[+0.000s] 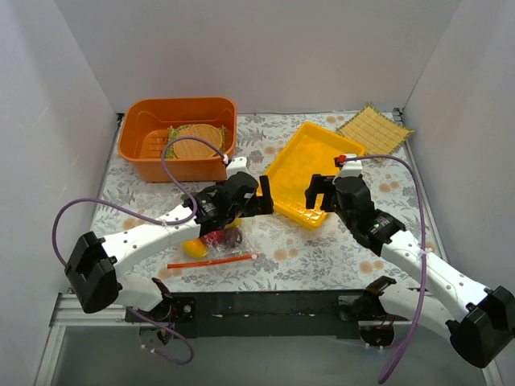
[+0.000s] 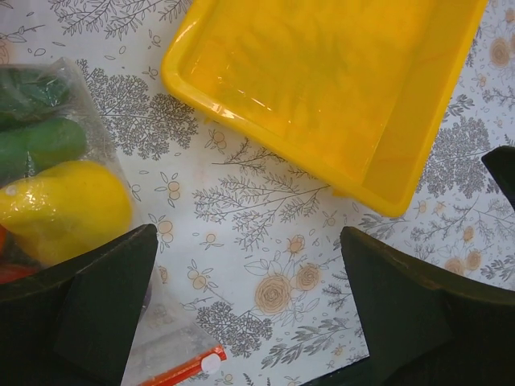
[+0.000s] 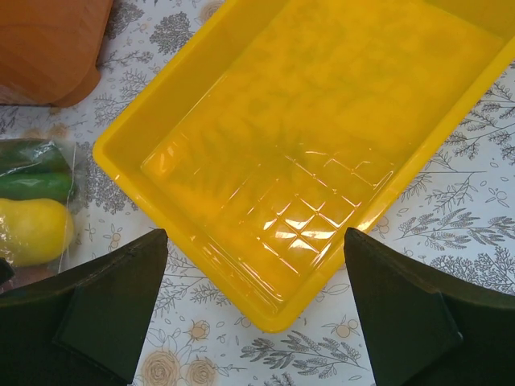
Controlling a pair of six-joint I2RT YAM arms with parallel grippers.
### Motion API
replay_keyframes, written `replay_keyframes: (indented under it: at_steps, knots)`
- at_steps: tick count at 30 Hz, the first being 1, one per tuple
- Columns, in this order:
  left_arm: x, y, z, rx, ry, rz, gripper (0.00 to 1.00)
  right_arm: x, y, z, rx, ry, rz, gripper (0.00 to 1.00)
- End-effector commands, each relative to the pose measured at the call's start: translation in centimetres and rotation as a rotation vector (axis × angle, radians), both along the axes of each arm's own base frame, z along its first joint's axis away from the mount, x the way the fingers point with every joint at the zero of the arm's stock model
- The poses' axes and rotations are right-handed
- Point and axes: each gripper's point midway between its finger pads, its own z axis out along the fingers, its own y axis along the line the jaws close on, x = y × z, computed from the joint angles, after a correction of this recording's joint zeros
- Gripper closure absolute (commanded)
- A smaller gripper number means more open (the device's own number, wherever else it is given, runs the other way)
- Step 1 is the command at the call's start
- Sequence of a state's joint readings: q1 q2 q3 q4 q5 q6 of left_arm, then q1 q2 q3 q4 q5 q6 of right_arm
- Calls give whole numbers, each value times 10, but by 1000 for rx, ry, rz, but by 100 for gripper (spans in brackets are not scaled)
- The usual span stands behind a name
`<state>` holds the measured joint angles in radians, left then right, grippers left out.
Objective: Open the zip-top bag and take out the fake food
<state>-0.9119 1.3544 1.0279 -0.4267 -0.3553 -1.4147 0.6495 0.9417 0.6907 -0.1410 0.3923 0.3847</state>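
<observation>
The job has barely begun. The zip-top bag (image 1: 229, 244) lies on the counter (image 2: 265, 209) just to the left of the left claw (image 2: 249, 265), tucked partly under that arm's wrist. The fake food (image 2: 64, 209) is all still inside it: a yellow piece, green ones behind it and something red at the edge, seen through the crinkled plastic. No piece shows outside the bag.

The orange-red zip strip (image 1: 213, 260) runs straight along the bag's near edge, behind the left claw. It looks unopened, though the pictures are too coarse to be sure the seal is shut.

The left claw is released, jaws spread wide over bare counter, with the bag on one side and the yellow tray (image 3: 322, 121) ahead and to its right. It grasps nothing. The right claw (image 3: 256, 241) is likewise spread and holds nothing, hovering over the tray's near corner, with the bag well off to its left.

What is left, as I judge it: take hold of the bag, part the zip, and bring out every piece.
</observation>
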Motion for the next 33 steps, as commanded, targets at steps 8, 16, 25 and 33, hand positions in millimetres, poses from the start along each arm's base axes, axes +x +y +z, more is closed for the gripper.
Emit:
replay_keyframes:
  at_steps: [8, 16, 25, 33]
  knots:
    - [-6, 31, 13, -36, 16, 157, 2, -8, 23, 16, 50, -23, 142, 4]
    - [-15, 68, 9, 15, 65, 298, 3, -36, 81, 15, 166, 36, 409, 11]
    - [-41, 98, -19, 25, 192, 406, 20, -77, 158, -31, 196, 197, 664, 23]
    - [-48, 104, -28, 26, 213, 406, 22, -122, 181, -75, 278, 350, 798, 27]
